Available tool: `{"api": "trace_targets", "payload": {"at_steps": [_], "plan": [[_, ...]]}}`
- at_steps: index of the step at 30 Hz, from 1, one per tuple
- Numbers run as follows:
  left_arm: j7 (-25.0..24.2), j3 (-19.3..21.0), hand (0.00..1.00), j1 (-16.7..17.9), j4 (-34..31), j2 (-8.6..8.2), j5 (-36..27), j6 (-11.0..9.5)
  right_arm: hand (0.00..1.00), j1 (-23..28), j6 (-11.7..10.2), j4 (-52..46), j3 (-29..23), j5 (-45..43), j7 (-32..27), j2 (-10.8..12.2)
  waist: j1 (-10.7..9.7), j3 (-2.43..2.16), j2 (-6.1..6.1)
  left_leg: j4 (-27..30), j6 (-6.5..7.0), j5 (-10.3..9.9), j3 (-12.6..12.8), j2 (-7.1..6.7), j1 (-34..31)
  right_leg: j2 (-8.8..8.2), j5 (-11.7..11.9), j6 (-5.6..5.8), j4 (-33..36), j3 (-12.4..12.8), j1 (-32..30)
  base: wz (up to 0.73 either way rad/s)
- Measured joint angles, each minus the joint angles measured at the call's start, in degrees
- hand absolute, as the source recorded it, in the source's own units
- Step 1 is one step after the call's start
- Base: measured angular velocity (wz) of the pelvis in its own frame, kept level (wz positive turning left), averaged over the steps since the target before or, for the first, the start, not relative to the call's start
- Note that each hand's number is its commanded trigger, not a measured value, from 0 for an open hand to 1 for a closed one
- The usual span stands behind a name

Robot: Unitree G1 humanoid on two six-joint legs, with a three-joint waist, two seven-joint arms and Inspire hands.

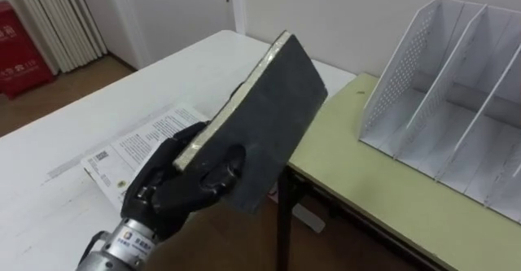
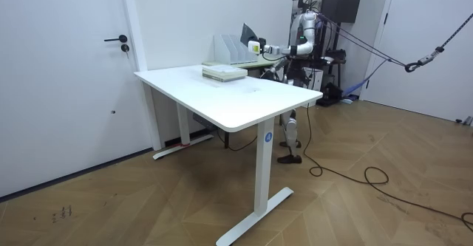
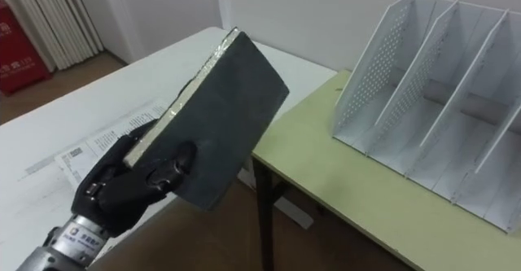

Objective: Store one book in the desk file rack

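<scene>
Over the gap between the white table [image 1: 73, 141] and the green desk [image 1: 383, 198], you have the dark book [image 1: 269, 116] up in the air. It is tilted, with its pale page edge turned up and to the left and its far end higher than its near end. Your left hand [image 1: 175, 185] grips the near, lower end: the thumb is curled onto the dark cover and the fingers wrap round the page edge. The white file rack [image 1: 456, 100] stands on the green desk to the right, well apart from the book. A stack of books lies on the white table just behind the hand. In the room view you see the robot standing behind the white table, its arm stretched toward the rack.
</scene>
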Motion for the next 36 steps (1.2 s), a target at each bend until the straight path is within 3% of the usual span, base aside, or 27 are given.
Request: {"api": "trace_targets", "payload": {"at_steps": [7,14,17,23,33,36], "plan": [[-6.1,-0.9,1.0,1.1,1.0,0.33,-0.3,0.0,0.0,1.4,-0.5,-13.0,0.9,13.2,6.4,0.5,0.5,0.42,-0.47,0.9,0.02,-0.1,0.1,0.16,-0.6,0.18,-0.1,0.04,0.6,0.2,-0.5,0.0],[-13.0,-1.1,1.0,1.7,1.5,0.33,-3.0,0.4,0.0,0.9,-0.5,-17.5,0.3,35.7,11.4,-0.3,0.7,0.32,0.14,1.1,0.01,-0.1,0.1,0.25,-0.5,0.23,-0.1,0.01,1.1,0.1,-0.5,0.0],[-14.7,-1.1,1.0,2.0,1.5,0.34,-2.9,1.0,0.0,0.9,-0.5,-20.1,0.3,40.7,13.4,-0.7,0.9,0.17,0.41,1.0,0.0,-0.1,0.1,0.31,-0.5,0.27,-0.1,0.01,0.9,0.3,-0.6,0.0],[-18.7,-0.8,1.0,1.9,1.4,0.2,-5.9,1.3,0.0,0.8,0.0,-23.4,0.4,43.7,16.2,-1.8,2.0,0.12,0.38,0.9,0.01,-0.1,0.4,0.27,-0.5,0.23,-0.1,0.0,1.6,0.6,-0.7,-0.01],[-19.1,-0.8,1.0,1.9,1.4,0.29,-14.6,1.3,0.0,0.8,0.0,-26.7,1.0,48.5,19.5,-2.0,2.6,0.17,0.6,1.1,0.02,-0.1,0.4,0.3,-0.6,0.29,-0.1,0.01,2.0,0.9,-1.0,0.0],[-19.4,-0.8,1.0,1.8,1.4,0.24,-16.7,1.3,0.0,0.9,1.0,-29.1,1.9,49.7,20.3,-2.3,2.7,0.05,0.76,1.2,0.02,-0.1,0.4,0.32,-0.6,0.29,-0.1,0.0,1.9,0.9,-1.0,0.0]]}}
